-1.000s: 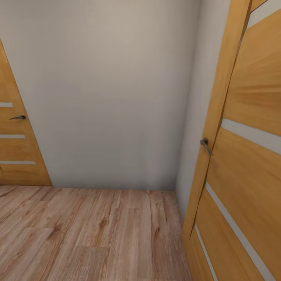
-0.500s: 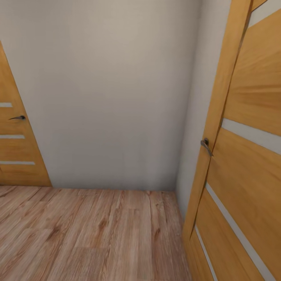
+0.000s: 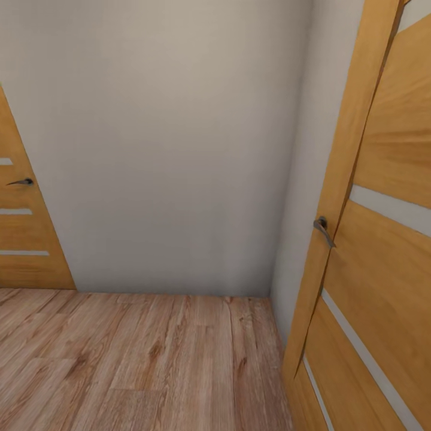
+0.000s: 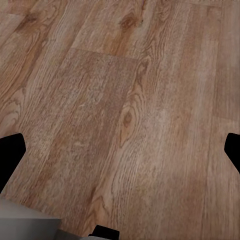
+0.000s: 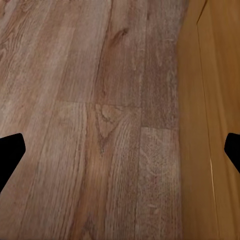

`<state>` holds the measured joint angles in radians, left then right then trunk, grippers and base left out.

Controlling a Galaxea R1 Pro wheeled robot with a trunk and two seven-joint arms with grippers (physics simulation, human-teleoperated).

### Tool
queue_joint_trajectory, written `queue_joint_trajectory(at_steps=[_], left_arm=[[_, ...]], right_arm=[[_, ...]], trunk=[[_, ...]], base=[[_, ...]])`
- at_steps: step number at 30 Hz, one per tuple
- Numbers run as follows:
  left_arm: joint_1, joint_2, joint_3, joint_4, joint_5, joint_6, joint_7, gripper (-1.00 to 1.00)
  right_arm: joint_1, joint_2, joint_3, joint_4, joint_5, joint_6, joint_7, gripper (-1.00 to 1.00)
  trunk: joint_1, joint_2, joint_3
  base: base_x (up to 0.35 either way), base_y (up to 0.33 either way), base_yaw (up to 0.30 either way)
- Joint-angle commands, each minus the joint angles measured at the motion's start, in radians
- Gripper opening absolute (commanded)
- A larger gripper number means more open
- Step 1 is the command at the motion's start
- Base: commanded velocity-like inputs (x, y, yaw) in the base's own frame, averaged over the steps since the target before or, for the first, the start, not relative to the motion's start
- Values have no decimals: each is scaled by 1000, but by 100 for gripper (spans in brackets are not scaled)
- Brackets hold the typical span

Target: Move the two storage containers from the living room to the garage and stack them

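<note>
A plain pale wall [image 3: 161, 143] takes up most of the head view, meeting a second wall at a corner on the right. Below it lies a light wood-plank floor [image 3: 137, 359], running to the foot of both walls.

Two wooden doors are visible, both orange-brown with pale horizontal strips. The larger door [image 3: 383, 251] stands closed at the right edge of the floor, in line with the right wall, with one grey lever handle [image 3: 323, 230]. The smaller door [image 3: 24, 239] sits at the floor's far left corner, with one dark lever handle [image 3: 21, 181].

The left tool [image 4: 120, 150] points down at bare planks; its two dark fingertips [image 4: 11, 152] sit wide apart at the edges of the wrist view, released and holding nothing. The right tool [image 5: 120, 150] is likewise spread and empty over the planks, with the door's orange panel [image 5: 210, 125] just beside it.

The orange-red containers are not where these cameras look; their whereabouts cannot be told.
</note>
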<state>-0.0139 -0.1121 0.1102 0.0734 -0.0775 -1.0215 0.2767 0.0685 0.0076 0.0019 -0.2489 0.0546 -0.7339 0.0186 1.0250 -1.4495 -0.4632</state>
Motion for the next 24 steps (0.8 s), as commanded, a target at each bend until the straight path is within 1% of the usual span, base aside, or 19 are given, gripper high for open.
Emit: queue_joint_trajectory(at_steps=[1, 20, 24], left_arm=[[-1, 0, 8, 3, -8, -5, 3, 100], [-1, -1, 8, 3, -8, -5, 3, 100], [-1, 0, 7, 3, -9, -5, 3, 100]], right_arm=[[1, 0, -2, -2, 5, -1, 0, 100], [1, 0, -2, -1, 5, 0, 0, 100], [1, 0, -2, -2, 4, 0, -1, 100]], trunk=[[0, -1, -1], [0, -1, -1], [0, -1, -1]], base=[[5, 0, 0], [1, 0, 0], [148, 0, 0]])
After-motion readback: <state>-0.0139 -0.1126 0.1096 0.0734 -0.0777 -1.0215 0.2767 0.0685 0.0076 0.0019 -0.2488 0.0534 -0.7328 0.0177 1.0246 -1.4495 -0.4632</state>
